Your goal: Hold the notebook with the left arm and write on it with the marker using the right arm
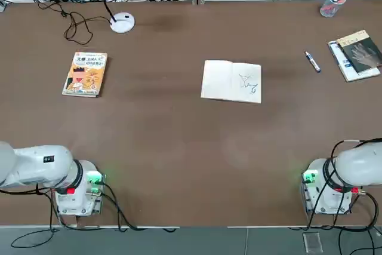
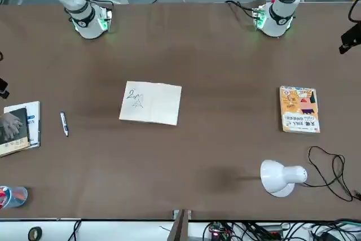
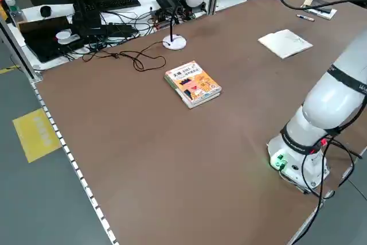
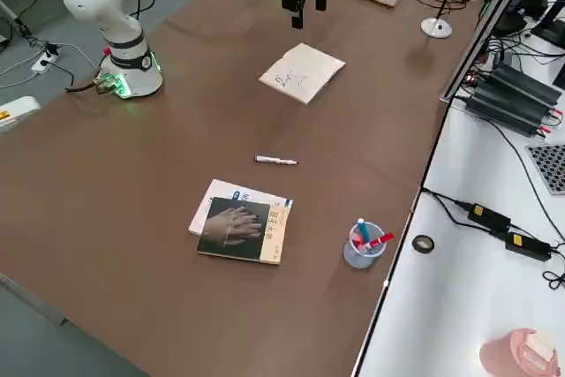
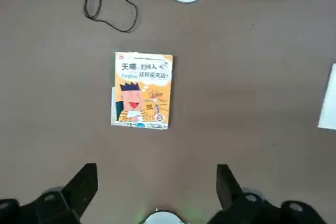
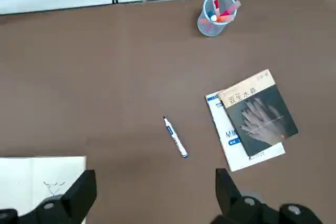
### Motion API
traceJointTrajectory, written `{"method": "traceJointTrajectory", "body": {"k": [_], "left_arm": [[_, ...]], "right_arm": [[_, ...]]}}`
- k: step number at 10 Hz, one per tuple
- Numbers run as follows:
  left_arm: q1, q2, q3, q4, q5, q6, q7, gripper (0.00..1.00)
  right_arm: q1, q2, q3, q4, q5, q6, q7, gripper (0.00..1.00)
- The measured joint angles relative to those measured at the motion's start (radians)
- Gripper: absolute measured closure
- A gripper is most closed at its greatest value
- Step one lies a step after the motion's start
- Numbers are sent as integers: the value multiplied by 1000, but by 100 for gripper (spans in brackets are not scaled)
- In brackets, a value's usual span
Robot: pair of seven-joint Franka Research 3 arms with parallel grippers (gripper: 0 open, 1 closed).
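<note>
Lying slantwise beyond the empty, wide-open right gripper point(image 6: 152, 192), the marker point(image 6: 175, 137) sits on the right arm's side, well apart from the notebook point(image 1: 231, 80).

Dark-covered book point(image 6: 258, 116) — "双生水莽"; orange book point(image 5: 143, 89) — "天哪"

We see wide bare tabletop point(image 1: 179, 147) around the notebook point(image 1: 231, 81) on every side. The marker point(image 1: 313, 62) lies alone, with open brown surface between it and the dark-covered book point(image 1: 358, 55); the pen cup point(image 1: 330, 4) stands well apart.
</note>
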Motion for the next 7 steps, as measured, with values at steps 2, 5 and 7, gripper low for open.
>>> {"method": "traceJointTrajectory", "body": {"k": [2, 5, 7], "left_arm": [[-4, 2, -30, 0, -39, 0, -7, 0], [-7, 10, -113, 0, -54, 4, -71, 0], [-10, 28, -181, 0, -57, 21, -150, 0]], "right_arm": [[-8, 0, -1, -3, 0, -14, -8, 0], [-11, 0, -1, -4, 0, -18, -11, 0], [-12, 0, -1, -4, 0, -26, -11, 0]]}}
